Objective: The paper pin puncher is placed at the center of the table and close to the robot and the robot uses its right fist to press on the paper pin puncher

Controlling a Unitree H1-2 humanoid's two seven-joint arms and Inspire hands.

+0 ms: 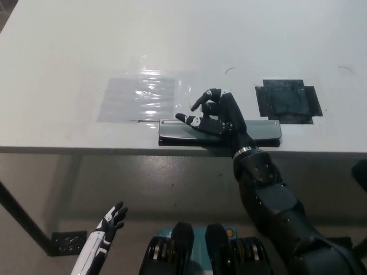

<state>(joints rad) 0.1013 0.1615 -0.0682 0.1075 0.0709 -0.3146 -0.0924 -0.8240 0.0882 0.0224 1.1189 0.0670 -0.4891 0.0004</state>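
Observation:
The paper pin puncher (178, 130) is a long grey and black bar lying along the near edge of the white table (69, 51), at its middle. My black right hand (213, 116) rests on top of the puncher's middle, its fingers partly curled and still apart, holding nothing. The part of the puncher under the hand is hidden. My white left hand (109, 223) hangs below the table edge at the lower left, fingers spread, away from the puncher.
A clear plastic sheet (137, 96) lies flat on the table left of the hand. A dark taped patch (288, 100) sits at the right. The table's front edge runs just below the puncher.

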